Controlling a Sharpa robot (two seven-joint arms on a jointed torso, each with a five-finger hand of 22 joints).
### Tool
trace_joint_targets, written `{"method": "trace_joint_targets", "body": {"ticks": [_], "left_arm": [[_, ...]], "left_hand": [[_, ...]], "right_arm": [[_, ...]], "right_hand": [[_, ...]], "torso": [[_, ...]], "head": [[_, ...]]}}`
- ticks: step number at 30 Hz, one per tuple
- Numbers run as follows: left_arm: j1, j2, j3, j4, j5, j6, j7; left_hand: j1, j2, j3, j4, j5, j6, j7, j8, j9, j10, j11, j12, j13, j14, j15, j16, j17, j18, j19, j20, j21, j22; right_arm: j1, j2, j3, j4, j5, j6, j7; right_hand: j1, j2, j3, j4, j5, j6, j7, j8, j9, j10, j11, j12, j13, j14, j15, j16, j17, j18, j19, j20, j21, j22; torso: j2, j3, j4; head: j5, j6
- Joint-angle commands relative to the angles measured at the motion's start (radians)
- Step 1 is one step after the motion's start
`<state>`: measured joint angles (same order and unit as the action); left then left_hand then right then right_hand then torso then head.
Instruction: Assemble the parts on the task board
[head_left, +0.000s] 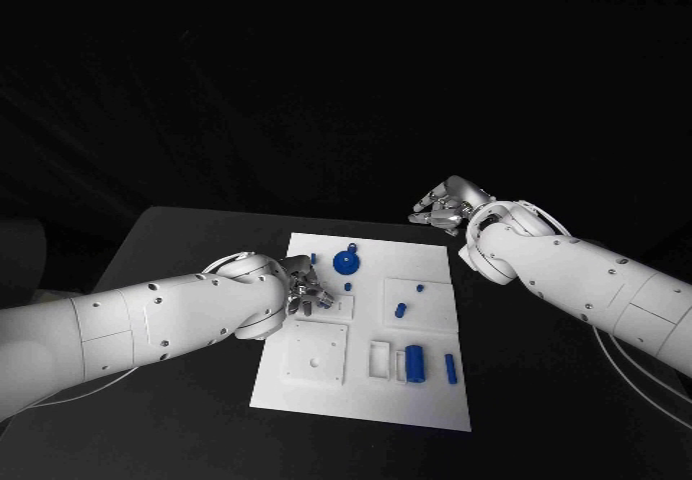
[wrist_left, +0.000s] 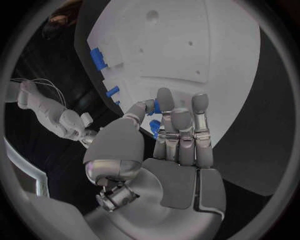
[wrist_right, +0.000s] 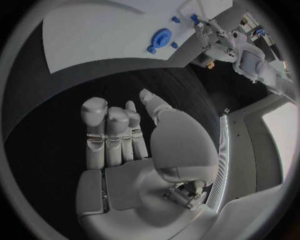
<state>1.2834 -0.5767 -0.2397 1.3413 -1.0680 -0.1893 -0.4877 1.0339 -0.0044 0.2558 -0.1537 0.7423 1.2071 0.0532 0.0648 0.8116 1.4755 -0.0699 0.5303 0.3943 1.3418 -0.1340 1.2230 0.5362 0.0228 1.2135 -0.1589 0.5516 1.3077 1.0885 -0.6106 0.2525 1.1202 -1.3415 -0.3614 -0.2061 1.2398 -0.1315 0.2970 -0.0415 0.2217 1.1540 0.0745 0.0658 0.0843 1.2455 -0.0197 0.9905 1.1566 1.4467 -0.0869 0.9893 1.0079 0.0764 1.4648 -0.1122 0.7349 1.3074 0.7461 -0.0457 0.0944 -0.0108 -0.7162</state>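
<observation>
While the left hand (head_left: 303, 292) hovers over the left part of the task board (head_left: 433, 400), its fingers (wrist_left: 181, 125) curve together toward the thumb, and in the left wrist view a small blue part (wrist_left: 155, 126) sits right between fingertips and thumb; it looks pinched there, though I cannot be fully sure the fingers actually press it. Just beside that hand, toward the far edge of the board, lies a round blue gear-like disc (head_left: 346, 263) with a tiny blue peg (head_left: 351, 246) next to it.

Moving out across the white plate, a raised square tile (head_left: 417, 298) carries two little blue pieces (head_left: 402, 308), one of them near its far corner. Nearer the robot, another white square block (head_left: 315, 357) with small holes sits at the board's left side. To its right stand narrow white slots, one holding a chunky blue cylinder (head_left: 415, 363), and a slimmer blue bar (head_left: 451, 369) lies just beyond them, close to the board's right edge.

Well apart from all this, the right hand (head_left: 450, 207) hangs just beyond the black table's far edge, past the board's far right corner. Its fingers (wrist_right: 109, 132) are close together and slightly bent, with nothing in them.
</observation>
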Motion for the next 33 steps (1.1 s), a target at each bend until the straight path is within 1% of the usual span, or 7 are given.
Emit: {"method": "trace_joint_targets", "body": {"ticks": [1,16,33], "left_arm": [[-0.002,0.001,-0.001,0.001,-0.014,0.030,-0.007],[-0.002,-0.004,-0.001,-0.003,-0.017,0.022,-0.018],[-0.002,0.002,0.000,-0.011,0.019,0.048,-0.022]], "left_hand": [[0.015,0.003,0.084,-0.079,0.001,0.108,-0.079,0.001,0.031,0.040,-0.014,0.006,0.002,0.000,-0.008,0.003,-0.001,-0.008,0.007,0.000,-0.004,0.018],[0.019,0.002,0.085,-0.078,0.005,0.110,-0.079,0.001,0.029,0.040,-0.013,0.008,0.003,0.001,-0.008,0.005,-0.003,-0.007,0.010,0.000,-0.005,0.019],[0.018,0.002,0.089,-0.083,0.012,0.110,-0.079,0.002,0.039,0.040,-0.013,0.012,0.006,-0.001,-0.008,0.010,-0.003,-0.008,0.008,-0.001,-0.002,0.020]], "right_arm": [[0.000,0.001,0.001,-0.001,-0.001,0.014,0.002],[0.000,0.003,0.001,-0.011,0.000,0.015,0.001],[0.000,0.007,0.001,-0.019,0.000,0.020,0.000]], "right_hand": [[-0.008,-0.001,-0.001,-0.006,0.003,0.000,-0.001,-0.003,-0.001,-0.008,-0.001,-0.004,-0.001,-0.001,0.001,-0.004,0.001,-0.001,0.057,0.005,-0.003,0.085],[-0.008,-0.001,-0.001,-0.006,0.003,0.000,-0.001,-0.003,-0.001,-0.008,-0.001,-0.004,-0.001,-0.001,0.001,-0.004,0.001,-0.001,0.057,0.005,-0.003,0.085],[-0.008,0.001,-0.001,-0.007,0.002,0.001,-0.002,-0.003,-0.001,-0.008,-0.001,-0.003,-0.003,-0.001,0.001,-0.005,0.001,-0.001,0.057,0.005,-0.005,0.084]], "torso": [[0.000,0.0003,0.0000],[0.000,-0.0001,-0.0007],[0.001,0.0011,-0.0007]], "head": [[0.001,-0.001],[0.001,-0.005],[0.000,-0.008]]}}
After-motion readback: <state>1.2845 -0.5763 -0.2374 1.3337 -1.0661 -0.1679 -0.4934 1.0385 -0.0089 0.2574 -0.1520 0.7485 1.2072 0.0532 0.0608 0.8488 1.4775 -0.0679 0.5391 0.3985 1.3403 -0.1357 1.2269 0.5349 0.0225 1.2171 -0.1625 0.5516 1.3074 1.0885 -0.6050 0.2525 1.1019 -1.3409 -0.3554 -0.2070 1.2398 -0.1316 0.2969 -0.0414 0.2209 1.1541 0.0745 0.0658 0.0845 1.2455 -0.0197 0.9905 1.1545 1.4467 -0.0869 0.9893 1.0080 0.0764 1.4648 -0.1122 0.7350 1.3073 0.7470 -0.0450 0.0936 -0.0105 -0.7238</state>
